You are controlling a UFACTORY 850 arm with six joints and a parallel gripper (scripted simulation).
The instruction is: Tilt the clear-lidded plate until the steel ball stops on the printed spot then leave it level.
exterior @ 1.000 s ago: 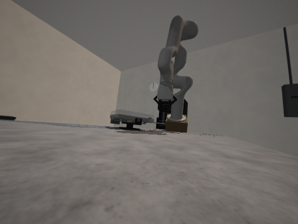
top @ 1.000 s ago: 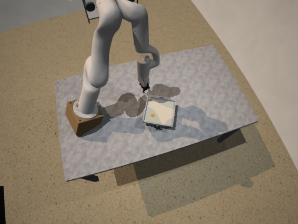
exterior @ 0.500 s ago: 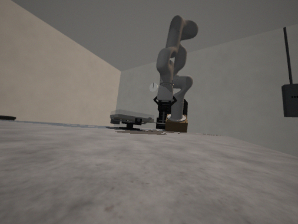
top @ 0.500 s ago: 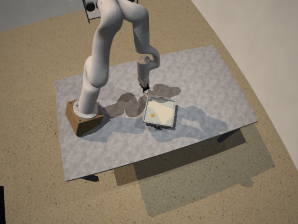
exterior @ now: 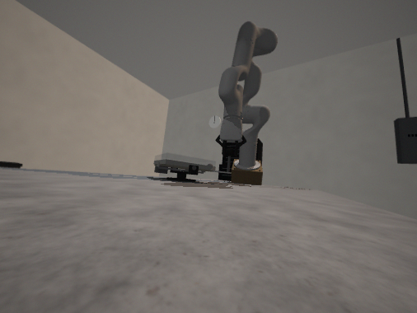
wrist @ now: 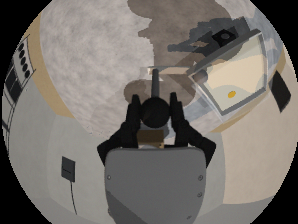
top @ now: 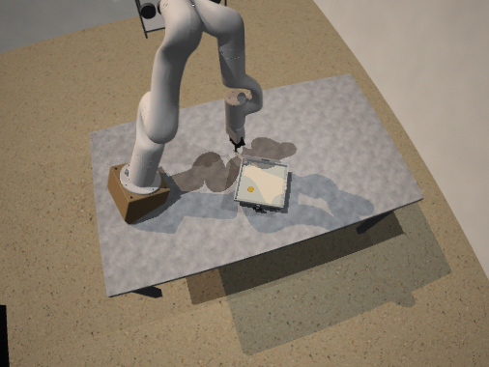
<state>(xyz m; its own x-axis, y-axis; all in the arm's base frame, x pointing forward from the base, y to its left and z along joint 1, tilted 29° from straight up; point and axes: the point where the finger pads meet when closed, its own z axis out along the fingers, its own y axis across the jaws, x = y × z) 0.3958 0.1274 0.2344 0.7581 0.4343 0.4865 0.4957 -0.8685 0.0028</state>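
Observation:
The square clear-lidded plate point(top: 262, 182) sits on a small dark stand in the middle of the table and looks about level in the low side view point(exterior: 185, 161). An orange printed spot point(top: 250, 188) lies near the plate's left side; it also shows in the wrist view point(wrist: 230, 94). I cannot make out the steel ball. A thin handle point(wrist: 154, 79) sticks out from the plate's far-left corner. My gripper point(top: 237, 144) points down at that corner, its fingers standing apart on either side of the handle.
The arm's base stands on a brown block point(top: 137, 193) at the table's left. The table's front edge point(top: 261, 263) and right edge lie well away from the plate. A dark box point(exterior: 405, 140) hangs on the wall.

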